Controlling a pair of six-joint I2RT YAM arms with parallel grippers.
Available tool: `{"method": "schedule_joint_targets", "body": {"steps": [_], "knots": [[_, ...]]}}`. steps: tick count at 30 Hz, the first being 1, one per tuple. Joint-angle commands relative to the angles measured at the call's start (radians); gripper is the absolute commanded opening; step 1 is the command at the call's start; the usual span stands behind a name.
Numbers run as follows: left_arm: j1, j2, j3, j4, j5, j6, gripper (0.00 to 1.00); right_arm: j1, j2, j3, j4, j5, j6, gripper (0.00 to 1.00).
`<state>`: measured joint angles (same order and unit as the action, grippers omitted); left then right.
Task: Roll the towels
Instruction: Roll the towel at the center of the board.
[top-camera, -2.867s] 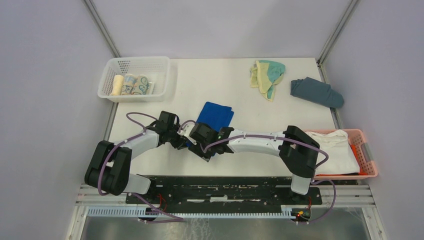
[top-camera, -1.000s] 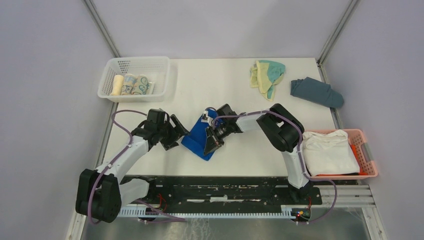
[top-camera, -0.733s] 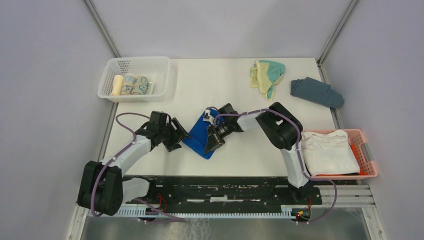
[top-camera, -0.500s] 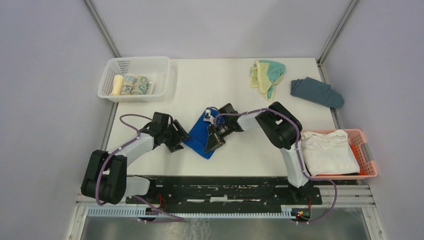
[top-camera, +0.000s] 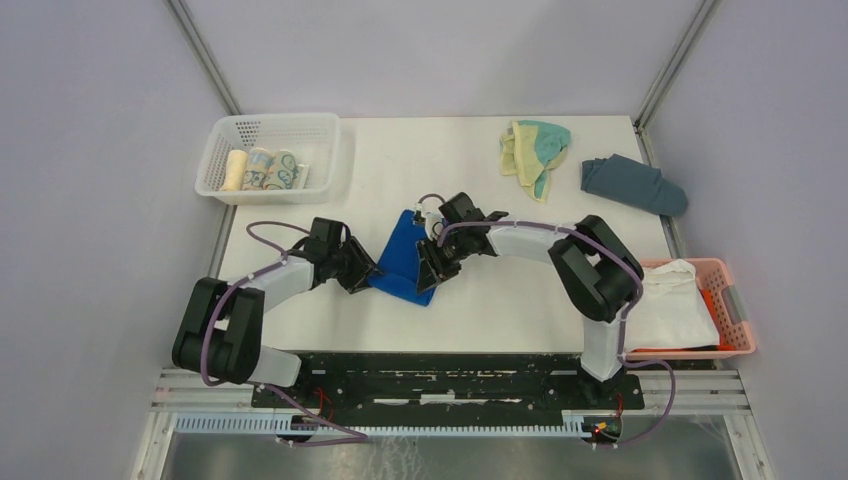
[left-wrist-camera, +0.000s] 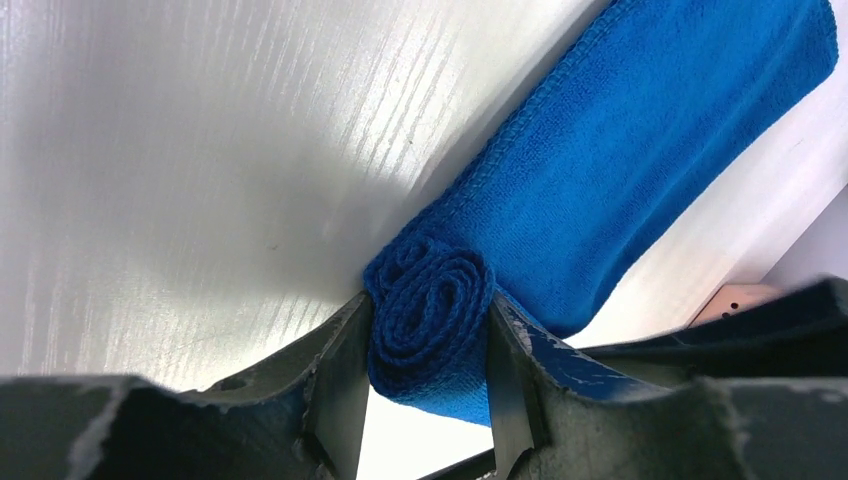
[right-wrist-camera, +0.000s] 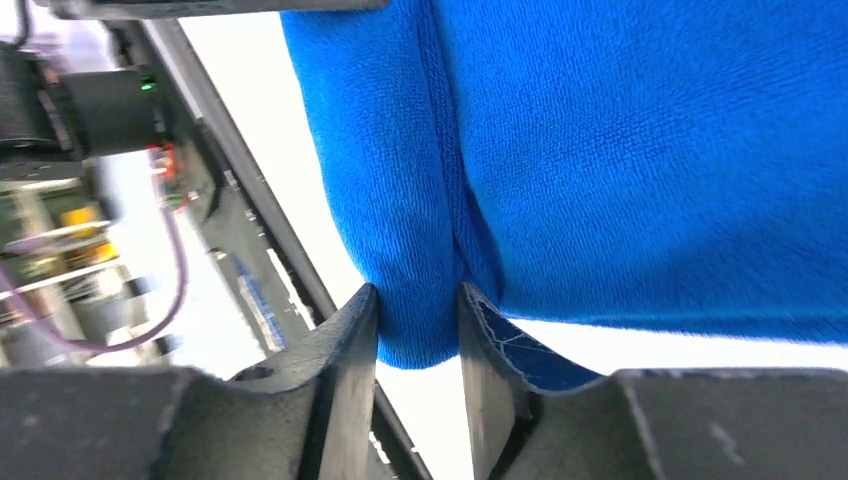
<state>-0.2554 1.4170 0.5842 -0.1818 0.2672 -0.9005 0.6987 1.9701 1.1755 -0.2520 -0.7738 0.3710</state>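
Two claws flanked the blue towel (top-camera: 402, 265), lying centre-near on the table (top-camera: 420, 160). Left gripper (left-wrist-camera: 428, 322) clasped its rolled end; right gripper (right-wrist-camera: 418, 310) stood narrow astride a fold, grip uncertain. We judged it soft, light; hold the roll's ends.

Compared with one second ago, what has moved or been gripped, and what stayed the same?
The left hand stayed at the blue towel and took its rolled end between its fingers. The right arm's elbow swung right; the right hand stayed at the towel's right side. The yellow-green towel, grey cloth, white basket and pink basket did not move.
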Motion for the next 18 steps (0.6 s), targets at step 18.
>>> {"method": "schedule_joint_targets", "body": {"steps": [18], "knots": [[-0.001, 0.069, 0.019, -0.080, -0.060, 0.091, 0.49, 0.443, -0.150, 0.064, -0.080, 1.025, -0.421, 0.58]]}}
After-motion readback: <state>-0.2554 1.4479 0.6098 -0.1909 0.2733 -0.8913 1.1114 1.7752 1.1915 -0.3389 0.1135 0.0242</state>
